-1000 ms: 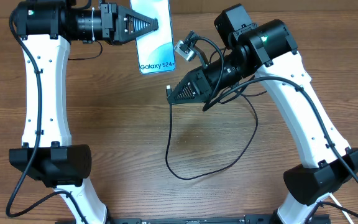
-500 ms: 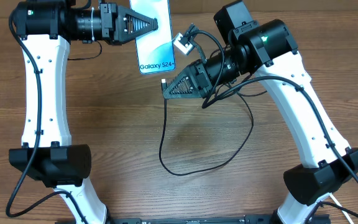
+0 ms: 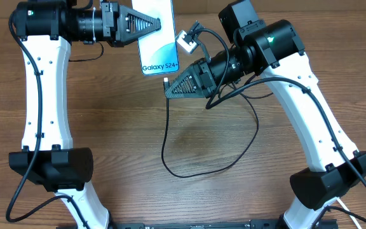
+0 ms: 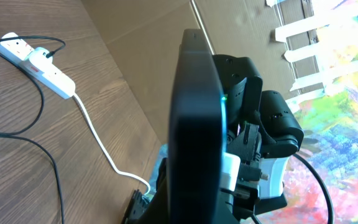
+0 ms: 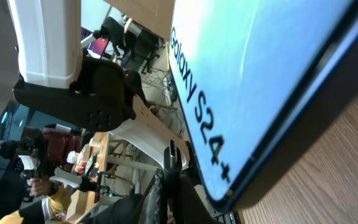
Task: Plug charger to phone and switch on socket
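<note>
Left gripper: I see the left gripper pinching the phone at the far edge of the worktop.
Phone: held off the worktop, lit blue screen facing up, "Galaxy S24+" near the edge nearest the right arm.
Right gripper: the right gripper is pressed together on the charger, just behind its connector tip.
Charger: the tip points at the phone's lower edge, just beside it; I cannot tell whether they touch. The black cable hangs down and loops across the worktop.
Socket: in my left wrist view the socket lies on the worktop, well apart from the phone, its white cord trailing away.
</note>
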### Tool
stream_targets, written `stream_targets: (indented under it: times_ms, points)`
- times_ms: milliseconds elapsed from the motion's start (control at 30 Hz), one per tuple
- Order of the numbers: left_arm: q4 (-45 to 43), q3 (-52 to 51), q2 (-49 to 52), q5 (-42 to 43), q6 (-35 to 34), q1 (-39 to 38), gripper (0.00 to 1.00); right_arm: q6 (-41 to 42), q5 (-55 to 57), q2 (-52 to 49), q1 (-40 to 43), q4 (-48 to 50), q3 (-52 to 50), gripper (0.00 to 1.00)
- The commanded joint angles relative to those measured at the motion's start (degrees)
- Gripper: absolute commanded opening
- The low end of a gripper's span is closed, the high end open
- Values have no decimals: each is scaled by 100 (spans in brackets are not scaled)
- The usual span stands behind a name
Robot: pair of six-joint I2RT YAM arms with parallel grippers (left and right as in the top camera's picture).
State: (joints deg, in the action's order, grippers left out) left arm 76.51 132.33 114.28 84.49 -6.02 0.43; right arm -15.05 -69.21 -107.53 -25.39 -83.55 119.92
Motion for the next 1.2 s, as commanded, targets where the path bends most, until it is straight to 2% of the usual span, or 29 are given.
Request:
stream_targets:
  times_ms: [0,400,667,1167]
  points:
    - [-7,13,-17,428,-81,-37,4,341,-142,162,2,170,-7,4]
    - [-7,13,-17,433,-83,-83,4,496,-74,160,2,308,-7,4]
    - [-9,13,-17,511,-81,-83,4,1213,181,160,0,734,-7,4]
    - [-52,13,-17,507,-81,-76,4,1360,205,160,-4,490,-7,4]
